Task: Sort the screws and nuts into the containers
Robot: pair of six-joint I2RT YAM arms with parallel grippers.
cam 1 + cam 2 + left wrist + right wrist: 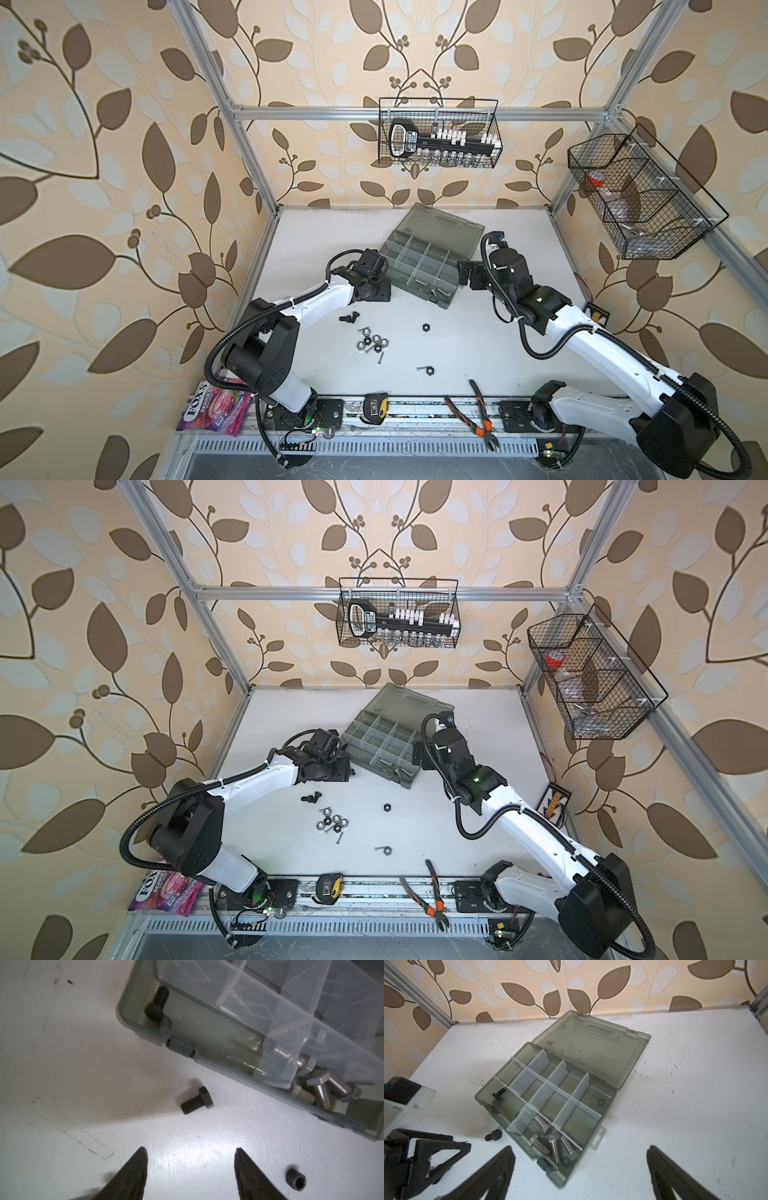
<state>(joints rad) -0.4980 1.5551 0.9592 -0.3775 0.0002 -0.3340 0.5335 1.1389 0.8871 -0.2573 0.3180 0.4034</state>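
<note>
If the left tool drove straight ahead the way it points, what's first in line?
Likely the loose black bolt on the table ahead of the open left tool; then the organiser box wall. Height unclear.

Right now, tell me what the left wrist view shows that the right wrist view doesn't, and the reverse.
Only the left wrist view: a black nut lying on the table near the open left gripper.
Only the right wrist view: the organiser whole, with its open lid and far compartments, and the open right gripper.
Both: a black bolt inside the organiser's end compartment, a loose black bolt on the table beside it, and the silver bolts in the neighbouring compartment.
</note>
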